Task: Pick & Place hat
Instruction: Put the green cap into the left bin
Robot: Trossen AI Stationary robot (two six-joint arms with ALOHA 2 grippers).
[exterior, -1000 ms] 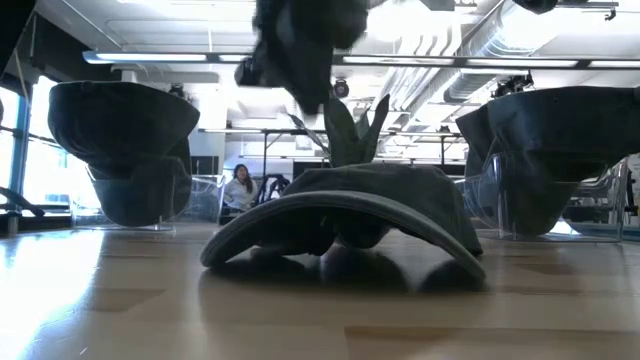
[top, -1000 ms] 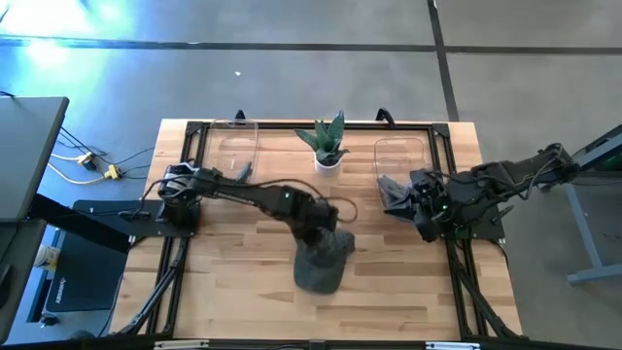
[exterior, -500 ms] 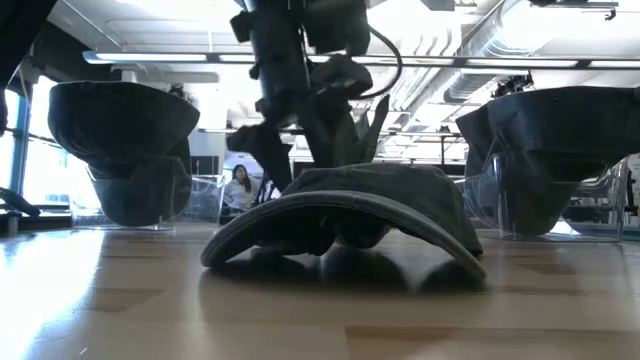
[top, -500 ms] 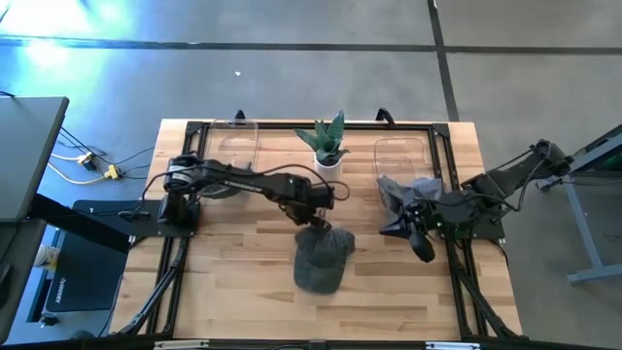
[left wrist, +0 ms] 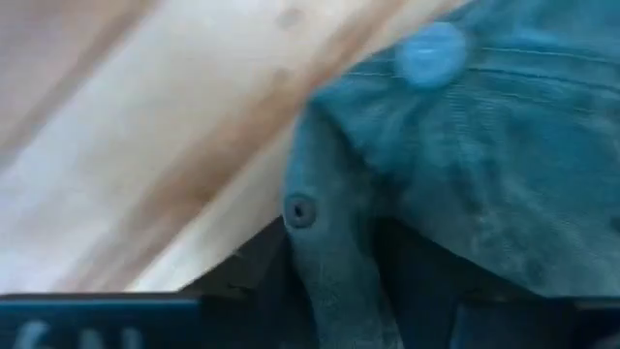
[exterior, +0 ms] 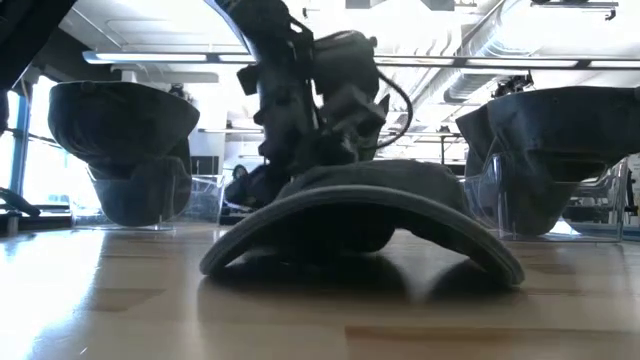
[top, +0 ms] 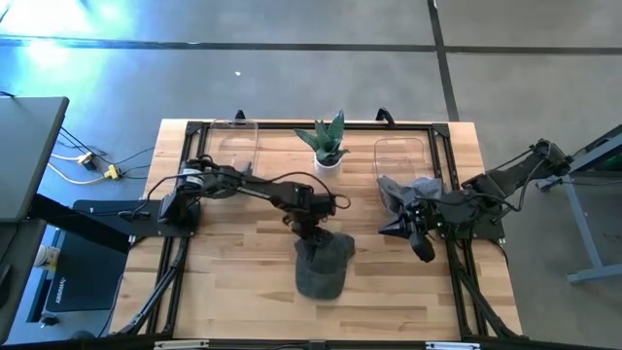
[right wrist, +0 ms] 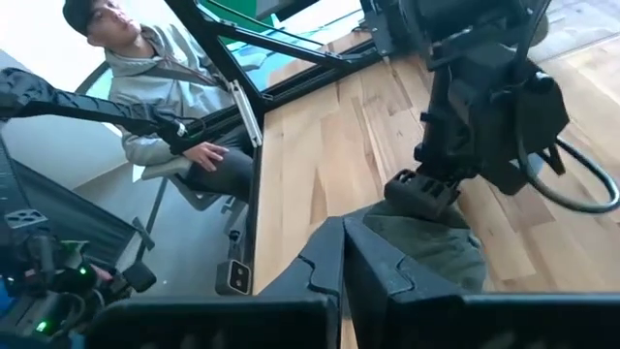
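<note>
A grey cap (top: 323, 272) lies crown up near the table's middle, its brim (exterior: 360, 215) toward the near edge and resting on the wood. My left gripper (top: 313, 226) is down on the far part of its crown (left wrist: 484, 155) and shut on cloth. The low view shows it behind the cap (exterior: 300, 165). My right gripper (top: 387, 230) hangs shut and empty to the right of the cap, pointing at it (right wrist: 342, 257). My left gripper pinches a raised fold of the cap's crown (left wrist: 325, 262) between its two fingers, just beside an eyelet (left wrist: 298, 210) and short of the top button (left wrist: 431, 53). It comes slanting down from the far left. The cap's brim stays on the table.
Two more caps sit on clear stands at the far left (exterior: 120, 130) and far right (exterior: 560, 130). A potted plant (top: 328, 146) stands at the far middle. A black frame (top: 185, 175) runs round the table. A person (right wrist: 165, 107) sits beyond the table's near edge.
My left gripper came down with open fingers behind the cap, then settled on the far part of its crown and shut on the cloth. The cap shifted a little toward the near edge, its brim swinging right in the low view. My right gripper moved toward the cap early on.
</note>
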